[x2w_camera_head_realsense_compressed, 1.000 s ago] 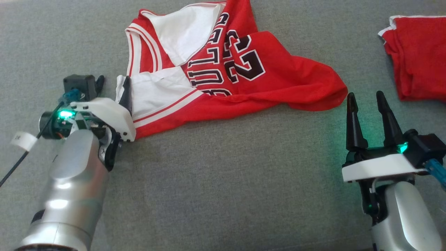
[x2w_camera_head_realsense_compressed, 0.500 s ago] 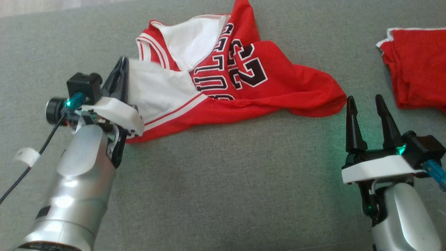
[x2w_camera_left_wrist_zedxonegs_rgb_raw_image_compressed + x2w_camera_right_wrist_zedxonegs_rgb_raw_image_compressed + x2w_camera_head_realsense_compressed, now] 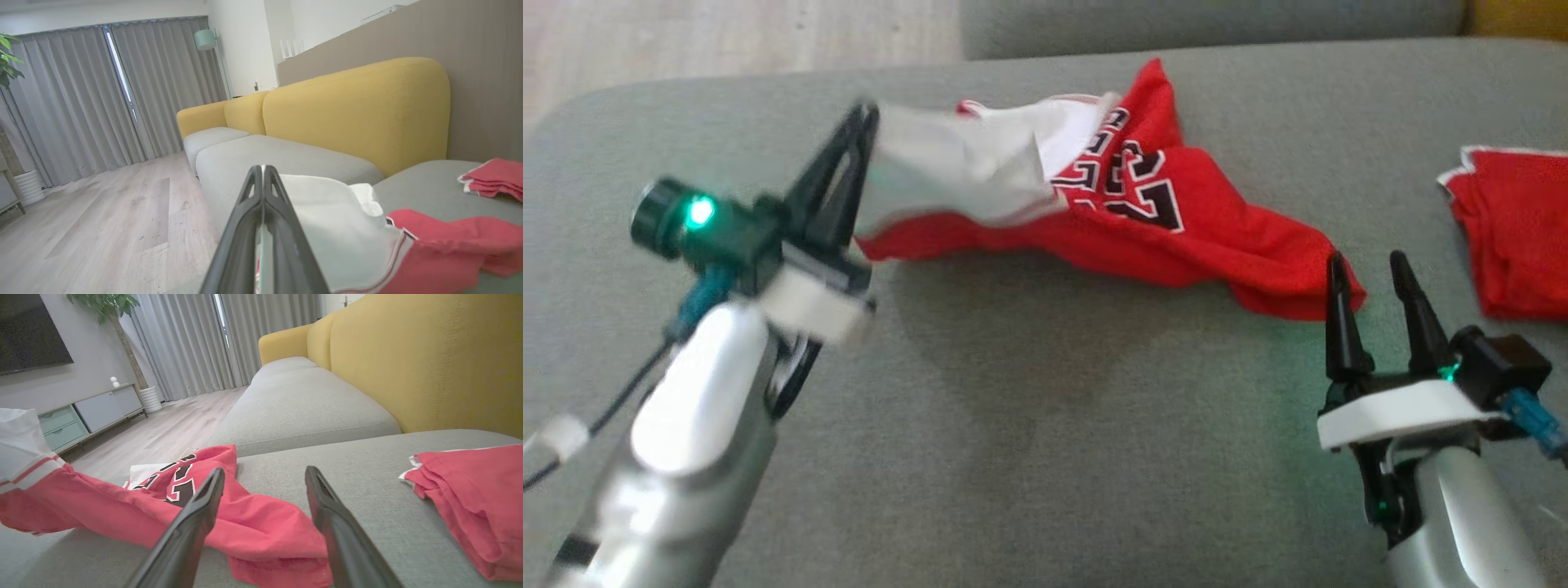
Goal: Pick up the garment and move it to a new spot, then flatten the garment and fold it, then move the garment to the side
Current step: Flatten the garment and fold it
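The left gripper (image 3: 864, 126) was clamped shut on the white edge of the red basketball jersey (image 3: 1192, 245), raised at ten o'clock. The rest trailed across the grey sofa cushion (image 3: 1045, 425) toward the open, empty right gripper (image 3: 1368, 269) at four o'clock. Pickup looked only begun; relocating, flattening, folding and setting aside remained.

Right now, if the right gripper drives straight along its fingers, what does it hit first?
Probably the jersey: its red tail lies just ahead of the open right gripper on the grey cushion. Height above the cloth is unclear, so it could skim over.
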Controlling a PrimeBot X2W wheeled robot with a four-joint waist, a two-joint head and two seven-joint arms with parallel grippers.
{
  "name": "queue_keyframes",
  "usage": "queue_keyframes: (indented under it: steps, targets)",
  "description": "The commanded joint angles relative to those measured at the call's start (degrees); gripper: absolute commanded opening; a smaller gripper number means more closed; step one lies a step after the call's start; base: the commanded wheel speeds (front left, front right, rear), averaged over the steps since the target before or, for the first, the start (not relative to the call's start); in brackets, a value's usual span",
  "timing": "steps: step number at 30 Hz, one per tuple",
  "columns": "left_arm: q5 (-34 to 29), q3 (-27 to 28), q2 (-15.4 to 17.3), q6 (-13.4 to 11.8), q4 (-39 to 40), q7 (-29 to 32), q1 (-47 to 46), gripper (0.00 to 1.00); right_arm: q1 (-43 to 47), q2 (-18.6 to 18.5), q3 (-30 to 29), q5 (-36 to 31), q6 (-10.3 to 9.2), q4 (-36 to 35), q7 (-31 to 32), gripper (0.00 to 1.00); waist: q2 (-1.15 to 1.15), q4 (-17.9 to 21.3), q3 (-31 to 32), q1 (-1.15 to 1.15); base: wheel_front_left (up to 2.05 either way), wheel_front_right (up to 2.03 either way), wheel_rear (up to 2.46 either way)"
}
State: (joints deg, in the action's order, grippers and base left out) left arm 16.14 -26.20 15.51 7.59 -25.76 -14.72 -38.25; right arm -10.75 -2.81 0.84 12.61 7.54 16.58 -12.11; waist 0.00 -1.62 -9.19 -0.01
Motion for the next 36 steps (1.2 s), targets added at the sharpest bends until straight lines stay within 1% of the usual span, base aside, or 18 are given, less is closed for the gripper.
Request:
queue_keyframes:
  steps: [1, 4, 5, 9, 13, 15, 19, 20, 21, 24, 27, 32, 34, 36]
  targets:
    - [-0.2, 0.5, 5.0, -0.1, 4.5, -0.3, 1.4, 0.0, 0.6, -0.1, 1.4, 0.5, -0.05, -0.9, -0.7, 1.0, 0.0, -2.3, 2.1, 0.01, 0.0, 0.0, 0.0]
    - [0.0, 0.5, 7.9, -0.2, 7.5, -0.2, 5.2, 0.0, 1.1, -0.1, 1.8, 0.8, -0.05, 0.0, -0.8, 1.0, 0.0, -3.6, 3.4, 0.01, 0.0, 0.0, 0.0]
    - [0.0, 0.5, 7.9, -0.2, 7.5, -0.2, 5.2, 0.0, 1.1, -0.1, 1.8, 0.8, -0.05, 0.0, -0.8, 1.0, 0.0, -3.6, 3.4, 0.01, 0.0, 0.0, 0.0]
    - [0.9, 1.4, 10.4, -1.3, 9.9, 0.8, 10.3, 0.0, 1.7, -0.1, 2.3, 1.3, -0.05, 1.0, -0.9, 1.0, 0.0, -4.7, 4.9, 0.01, 0.0, 0.0, 0.0]
    - [0.4, -0.4, 12.4, -1.5, 11.3, 2.7, 15.5, 0.0, 2.3, -0.1, 2.8, 1.6, -0.05, 1.8, -1.0, 1.0, 0.0, -5.2, 6.2, 0.01, 0.0, 0.0, 0.0]
    - [0.8, -1.0, 13.0, -2.3, 11.4, 4.5, 19.3, 0.0, 2.7, -0.1, 3.0, 1.7, -0.05, 2.4, -0.9, 1.0, 0.0, -5.2, 7.2, 0.01, 0.0, 0.0, 0.0]
    - [1.7, -2.6, 13.2, -2.8, 11.1, 8.4, 23.9, 0.0, 3.1, -0.1, 3.1, 1.9, -0.05, 2.8, -0.8, 1.0, 0.0, -5.3, 8.3, 0.01, 0.0, 0.0, 0.0]
    - [1.7, -3.1, 13.3, -2.9, 10.8, 9.5, 24.7, 0.47, 3.2, -0.1, 3.1, 1.9, -0.05, 2.9, -0.7, 1.0, 0.0, -5.3, 8.5, 0.01, 0.0, 0.0, 0.0]
    - [1.5, -3.3, 13.5, -3.3, 10.9, 10.1, 25.1, 1.0, 3.3, -0.1, 3.1, 1.9, -0.05, 2.9, -0.7, 1.0, 0.0, -5.3, 8.7, 0.01, 0.0, 0.0, 0.0]
    - [2.1, -2.3, 13.1, -5.7, 10.9, 10.8, 26.0, 1.0, 3.4, -0.1, 2.9, 1.9, -0.05, 2.7, -0.5, 1.0, 0.0, -5.5, 9.1, 0.01, 0.0, 0.0, 0.0]
    - [3.1, 0.5, 11.8, -9.1, 12.3, 8.3, 25.9, 1.0, 3.7, -0.1, 2.7, 2.0, -0.05, 2.1, -0.6, 1.0, 0.0, -5.7, 9.4, 0.01, 0.0, 0.0, 0.0]
    - [7.8, 6.5, 6.8, -14.6, 16.2, 2.1, 26.9, 1.0, 4.8, -0.1, 2.5, 2.3, -0.05, 0.8, -0.7, 1.0, 0.0, -5.6, 10.0, 0.01, 0.0, 0.0, 0.0]
    - [9.7, 8.2, 4.4, -15.8, 17.4, 0.9, 28.2, 1.0, 5.6, -0.1, 2.6, 2.7, -0.05, 0.2, -0.9, 1.0, 0.0, -5.4, 10.1, 0.01, 0.0, 0.0, 0.0]
    - [10.8, 9.2, 2.3, -16.2, 18.2, 0.3, 29.9, 1.0, 6.5, -0.1, 3.1, 3.2, -0.05, -0.6, -1.1, 1.0, 0.0, -5.2, 10.1, 0.01, 0.0, 0.0, 0.0]
